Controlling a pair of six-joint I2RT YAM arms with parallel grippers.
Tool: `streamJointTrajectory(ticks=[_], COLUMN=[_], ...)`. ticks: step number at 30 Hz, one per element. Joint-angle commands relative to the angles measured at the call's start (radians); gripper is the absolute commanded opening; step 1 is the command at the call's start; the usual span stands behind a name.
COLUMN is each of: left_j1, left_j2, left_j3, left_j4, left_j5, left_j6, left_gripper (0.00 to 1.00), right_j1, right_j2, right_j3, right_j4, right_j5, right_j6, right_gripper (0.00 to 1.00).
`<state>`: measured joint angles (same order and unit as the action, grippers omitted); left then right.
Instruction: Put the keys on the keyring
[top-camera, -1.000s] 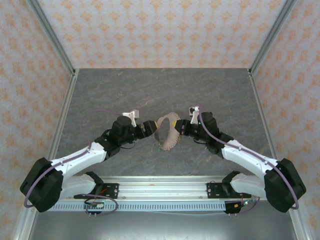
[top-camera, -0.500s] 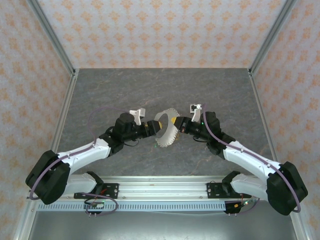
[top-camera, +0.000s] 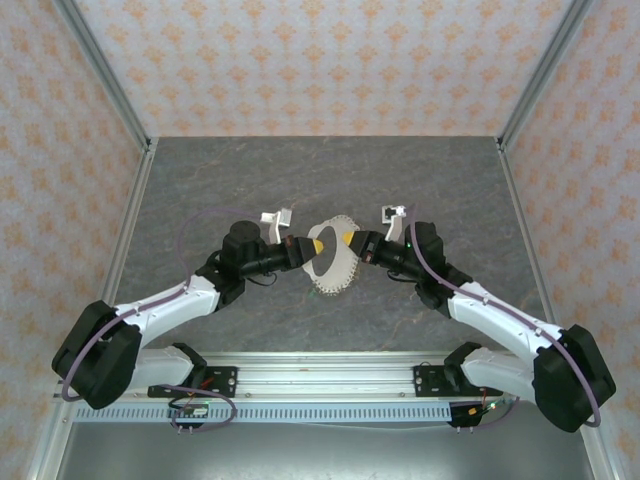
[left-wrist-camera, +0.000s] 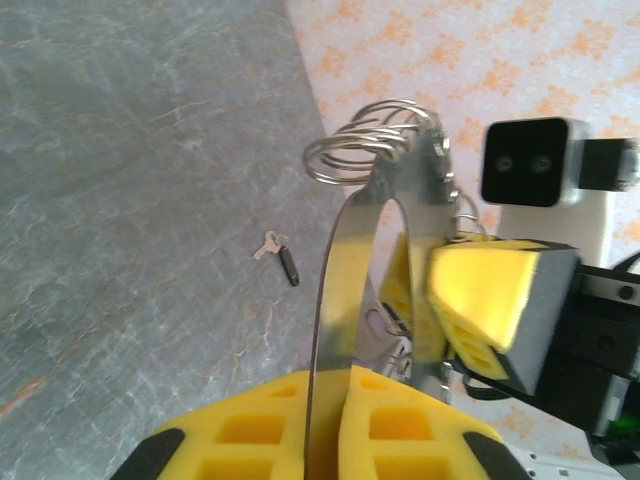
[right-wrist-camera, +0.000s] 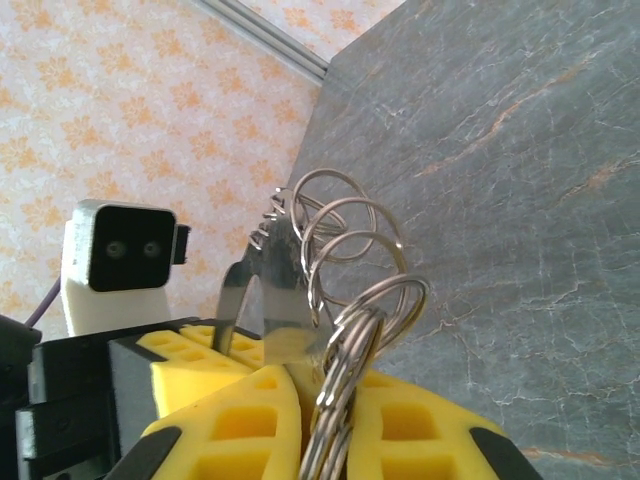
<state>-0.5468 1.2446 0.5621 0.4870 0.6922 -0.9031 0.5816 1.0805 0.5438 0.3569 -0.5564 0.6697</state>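
My left gripper is pinched tight on the keyring, a flat, shiny metal band carrying loops of thin wire. My right gripper clamps its other side, yellow foam pads squeezing those loops. The keyring hangs between us above the grey marbled worktop. The left wrist view catches a tiny key lying flat on the worktop. The walls have an orange pattern.

Over the grey tabletop, the left fingers and right fingers pinch opposite sides of the keyring, held between them.
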Motion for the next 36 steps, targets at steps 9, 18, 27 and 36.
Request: streamJointTrajectory(ticks=[9,18,27,36], left_j1=[0.001,0.001,0.002,0.001], left_j2=[-0.110,-0.178,-0.184,-0.208], left_j3=[0.028,0.047,0.044,0.051], left_j4=[-0.101,-0.205,-0.207,-0.247], left_j5=[-0.072,-0.112,-0.131,-0.138], left_j6=[0.073,0.152,0.161,0.223], left_gripper=[0.00,0.00,0.00,0.00], right_j1=[0.015,0.015,0.015,0.015], right_j2=[-0.034,-0.045,-0.099,-0.159], right_j3=[-0.008,-0.012,-0.031,-0.079], right_j4=[-0.010,-0.035,-0.057,-0.038], right_j5=[0.062,0.086,0.129,0.179], right_j6=[-0.061,-0.085,-0.116,-0.173], right_gripper=[0.14,0.22,0.32,0.34])
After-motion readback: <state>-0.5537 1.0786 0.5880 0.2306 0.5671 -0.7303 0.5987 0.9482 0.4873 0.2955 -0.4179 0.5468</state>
